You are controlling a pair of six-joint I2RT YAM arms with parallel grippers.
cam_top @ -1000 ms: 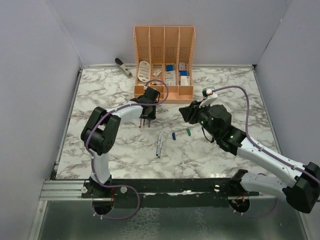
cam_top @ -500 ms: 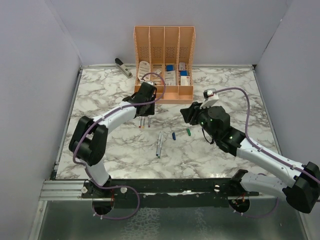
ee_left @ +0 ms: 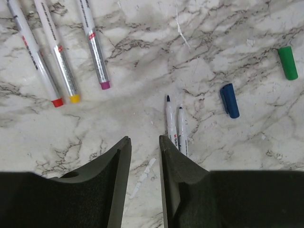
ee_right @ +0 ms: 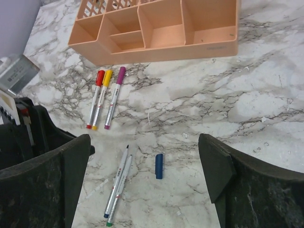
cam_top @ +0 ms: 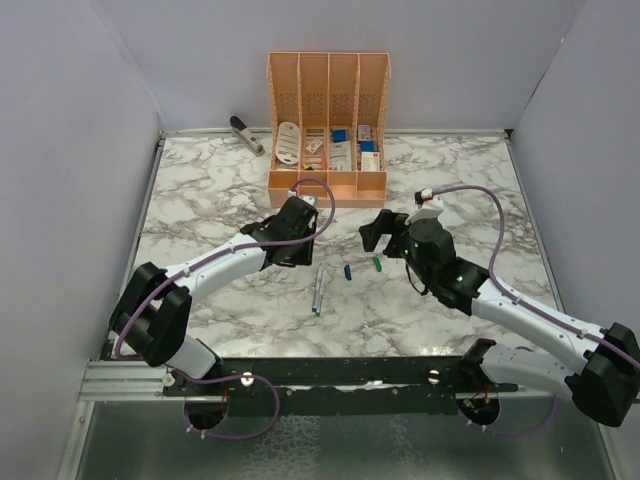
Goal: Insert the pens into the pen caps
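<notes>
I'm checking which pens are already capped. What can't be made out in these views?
Top view: the three capped pens are hidden under the left hand.
Left wrist view: their capped ends are cut off by the top edge.
Left wrist view: the two bare pens run partly behind a finger.
Right wrist view: the green cap does not show.

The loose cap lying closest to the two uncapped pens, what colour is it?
The cap is blue, seen best in the left wrist view.
</notes>
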